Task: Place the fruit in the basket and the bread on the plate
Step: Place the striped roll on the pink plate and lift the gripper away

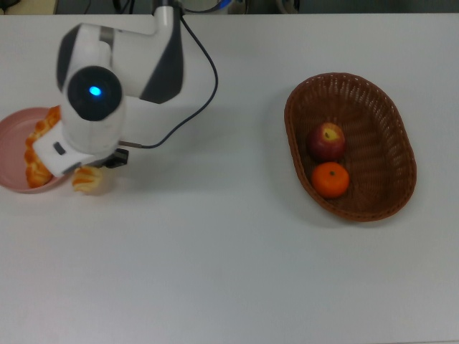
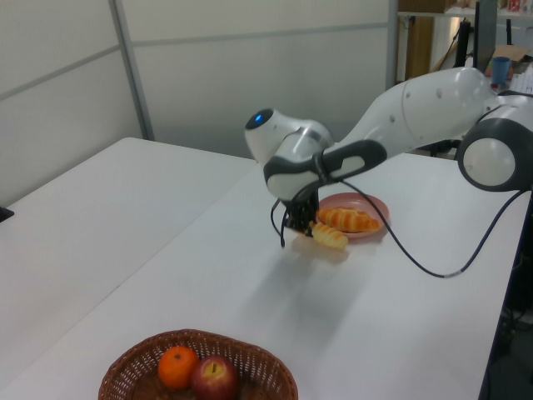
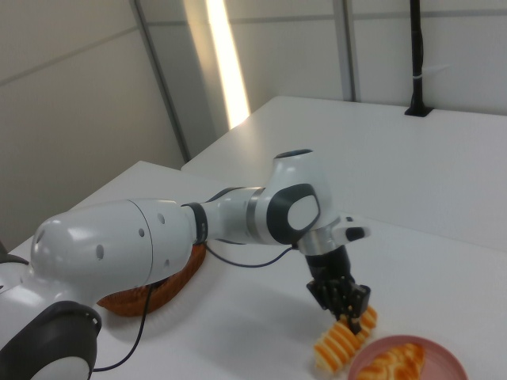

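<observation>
My gripper point(image 3: 353, 318) is shut on one end of the striped roll point(image 3: 342, 341), which lies just beside the pink plate point(image 3: 420, 348). In the left view the striped roll point(image 2: 330, 237) casts a shadow on the table. In the top view the arm covers the gripper, and only the striped roll's tip point(image 1: 89, 181) shows at the rim of the plate point(image 1: 13, 143). The twisted roll point(image 2: 350, 219) lies on the plate point(image 2: 371, 202). The apple point(image 1: 326, 140) and the tangerine point(image 1: 330, 179) sit in the wicker basket point(image 1: 373, 93).
The arm's black cable point(image 1: 203, 93) loops over the table behind the arm. In the right view the basket point(image 3: 162, 291) shows partly behind the arm. White table spreads between plate and basket.
</observation>
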